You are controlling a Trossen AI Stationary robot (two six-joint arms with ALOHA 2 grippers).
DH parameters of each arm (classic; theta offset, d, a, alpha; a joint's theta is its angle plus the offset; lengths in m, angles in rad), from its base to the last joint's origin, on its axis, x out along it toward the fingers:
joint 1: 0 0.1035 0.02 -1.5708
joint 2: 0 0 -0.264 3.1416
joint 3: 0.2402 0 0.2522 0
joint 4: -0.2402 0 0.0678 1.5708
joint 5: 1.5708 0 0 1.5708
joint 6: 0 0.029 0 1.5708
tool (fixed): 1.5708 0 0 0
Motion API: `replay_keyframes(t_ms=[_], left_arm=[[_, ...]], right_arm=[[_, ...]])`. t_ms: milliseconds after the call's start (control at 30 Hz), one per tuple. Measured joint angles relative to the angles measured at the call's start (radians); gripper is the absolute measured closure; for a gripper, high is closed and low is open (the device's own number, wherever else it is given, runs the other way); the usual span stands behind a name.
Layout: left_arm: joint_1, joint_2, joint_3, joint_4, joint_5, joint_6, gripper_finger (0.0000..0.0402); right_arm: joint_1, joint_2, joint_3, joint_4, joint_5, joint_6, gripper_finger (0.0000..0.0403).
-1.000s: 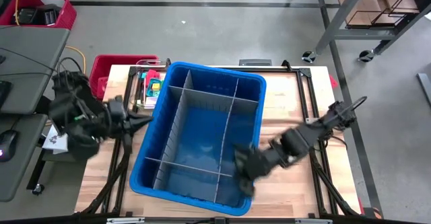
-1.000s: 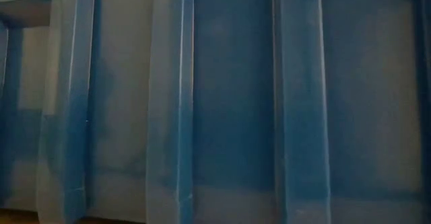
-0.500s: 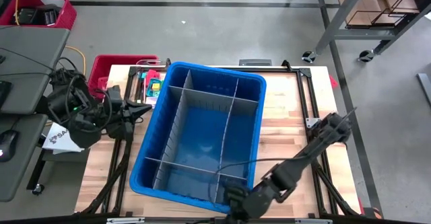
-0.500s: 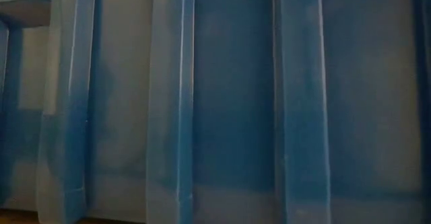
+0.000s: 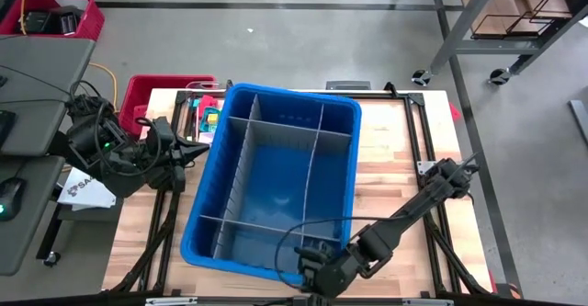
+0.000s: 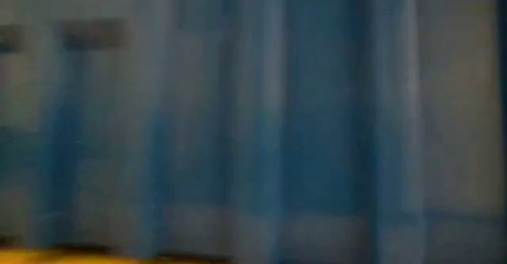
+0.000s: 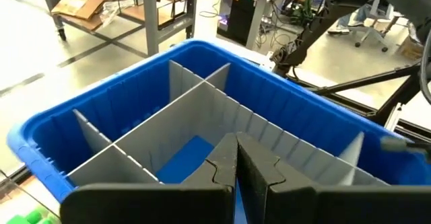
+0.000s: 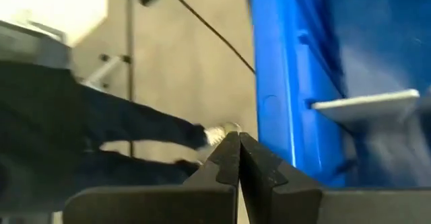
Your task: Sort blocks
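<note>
A large blue bin [image 5: 276, 93] with thin grey dividers [image 5: 308, 173] fills the middle of the table. Its compartments show no blocks. Small green, yellow and pink blocks [image 5: 209, 116] lie on the table at the far left, beside the bin's left wall. My left gripper [image 5: 197, 148] is shut and hovers just outside that left wall, pointing across the bin [image 7: 202, 46]. My right gripper [image 5: 308, 274] is shut and low at the bin's near wall [image 8: 283, 83], close to the table's near edge. The low view shows only the blurred blue wall [image 6: 317, 121]. My right gripper's shut fingers [image 8: 229, 157] stand beside the outer face of the bin's near wall, slanting down from the table's right. I cannot tell whether they touch it.
A red basket [image 5: 147, 95] stands off the table's far left corner. Black frame rails [image 5: 418, 141] run along the table's right side. My right arm's cable [image 5: 312, 223] loops over the bin's near right compartments. Bare wood [image 5: 395, 187] lies right of the bin.
My right gripper has gone down and toward the table's near edge, from above the bin's near right compartment to outside its near wall. My left gripper has edged toward the far edge. The bin's near wall has shifted and shows blurred in the low view.
</note>
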Motion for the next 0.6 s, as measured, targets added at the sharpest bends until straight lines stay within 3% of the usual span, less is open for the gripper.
replay_keyframes(t_ms=[333, 467, 600], left_arm=[[0.0, 0.0, 0.0, -0.072, 0.019, -0.002, 0.0402], [0.009, 0.011, -0.003, -0.267, 0.096, -0.201, 0.0402], [0.075, -0.014, -0.069, -0.245, 0.226, -0.327, 0.0402]], right_arm=[[-0.011, 0.005, 0.074, -0.361, 0.107, 0.071, 0.0403], [-0.014, 0.016, 0.14, -0.439, 0.147, 0.013, 0.0403], [-0.015, 0.01, 0.257, -0.545, 0.212, -0.043, 0.0403]])
